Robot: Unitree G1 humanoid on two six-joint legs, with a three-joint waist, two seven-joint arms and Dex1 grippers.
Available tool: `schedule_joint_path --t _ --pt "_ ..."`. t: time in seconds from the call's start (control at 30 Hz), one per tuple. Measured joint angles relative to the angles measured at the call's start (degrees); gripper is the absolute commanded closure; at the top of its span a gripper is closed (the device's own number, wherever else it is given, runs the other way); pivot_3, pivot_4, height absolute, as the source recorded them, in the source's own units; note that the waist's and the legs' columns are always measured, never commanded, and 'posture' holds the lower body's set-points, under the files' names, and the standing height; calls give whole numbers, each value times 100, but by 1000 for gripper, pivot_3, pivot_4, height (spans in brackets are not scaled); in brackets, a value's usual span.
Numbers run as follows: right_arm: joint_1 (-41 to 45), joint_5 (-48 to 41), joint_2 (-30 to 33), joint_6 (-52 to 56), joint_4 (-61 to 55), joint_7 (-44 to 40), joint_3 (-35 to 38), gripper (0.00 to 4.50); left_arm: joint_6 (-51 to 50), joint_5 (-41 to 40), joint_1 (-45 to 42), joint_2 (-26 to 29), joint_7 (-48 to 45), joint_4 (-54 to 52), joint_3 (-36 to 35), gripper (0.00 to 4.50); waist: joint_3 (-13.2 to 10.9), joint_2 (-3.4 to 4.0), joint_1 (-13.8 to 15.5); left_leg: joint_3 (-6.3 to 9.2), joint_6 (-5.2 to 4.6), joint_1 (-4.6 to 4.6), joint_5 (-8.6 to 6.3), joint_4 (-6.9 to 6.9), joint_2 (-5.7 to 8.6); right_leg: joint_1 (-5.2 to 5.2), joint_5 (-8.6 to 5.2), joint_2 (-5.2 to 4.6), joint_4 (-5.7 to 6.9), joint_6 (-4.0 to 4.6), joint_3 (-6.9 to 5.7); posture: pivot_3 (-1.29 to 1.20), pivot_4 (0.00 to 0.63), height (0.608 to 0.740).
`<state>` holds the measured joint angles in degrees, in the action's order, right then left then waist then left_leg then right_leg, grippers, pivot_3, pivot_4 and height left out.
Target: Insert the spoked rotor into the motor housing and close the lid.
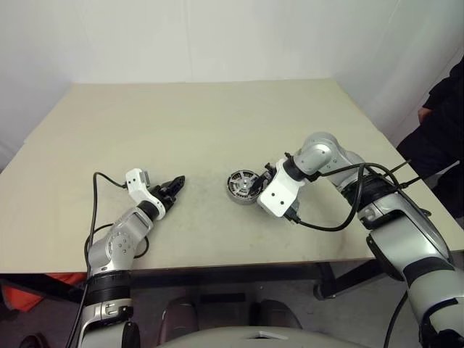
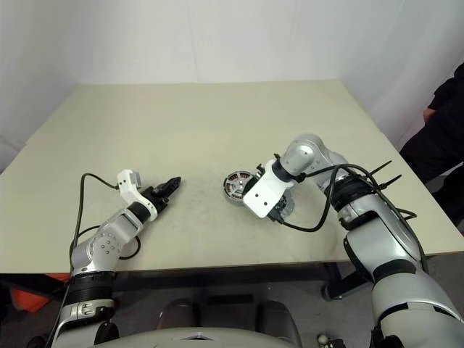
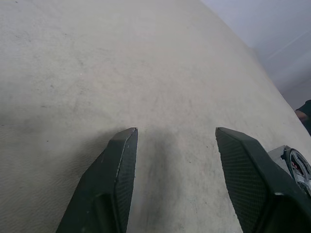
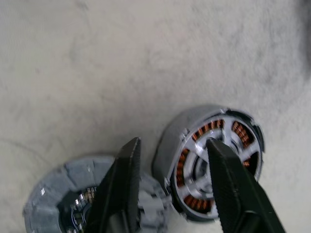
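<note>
The motor housing (image 1: 243, 186) lies near the table's middle, a grey cup with copper-orange windings. The silver spoked rotor (image 4: 214, 162) sits inside the housing, with windings showing between its spokes. The lid (image 4: 60, 196), a dull grey ribbed disc, lies right beside the housing and touches its rim. My right gripper (image 4: 172, 141) hangs open just above them, pointing down; one finger is over the rotor's face, the other over the gap between housing and lid. It grips nothing. My left gripper (image 1: 174, 186) rests open and empty on the table to the housing's left.
The beige table (image 1: 196, 123) stretches bare behind the parts. A person in dark clothes (image 1: 444, 123) stands at the table's right edge. Black cables (image 1: 326, 225) trail from both wrists. The front table edge runs close below both arms.
</note>
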<state>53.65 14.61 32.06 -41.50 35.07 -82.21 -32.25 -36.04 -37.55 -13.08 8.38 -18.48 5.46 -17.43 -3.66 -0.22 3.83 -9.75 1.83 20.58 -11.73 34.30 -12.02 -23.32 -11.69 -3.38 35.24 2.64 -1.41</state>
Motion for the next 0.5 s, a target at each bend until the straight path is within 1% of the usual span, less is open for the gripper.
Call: schedule_joint_path --t 0.13,0.27,0.5 --pt "4 189 -20 91 98 242 -6 2293 0 2 -13 0 -1 19 6 1782 0 0 3 0 0 0 0 0 0 1 0 0 0 0 0 0 0 740" --pt "62 480 -76 63 504 495 -53 2293 0 -1 -9 -2 2 14 12 1782 0 0 2 0 0 0 0 0 1 1 0 0 -1 0 0 0 0 740" --pt "204 699 -183 -141 947 701 -112 2293 -1 -1 23 -4 27 -27 8 1782 1 -1 -6 0 0 -7 0 0 0 6 0 0 0 0 0 0 0 740"
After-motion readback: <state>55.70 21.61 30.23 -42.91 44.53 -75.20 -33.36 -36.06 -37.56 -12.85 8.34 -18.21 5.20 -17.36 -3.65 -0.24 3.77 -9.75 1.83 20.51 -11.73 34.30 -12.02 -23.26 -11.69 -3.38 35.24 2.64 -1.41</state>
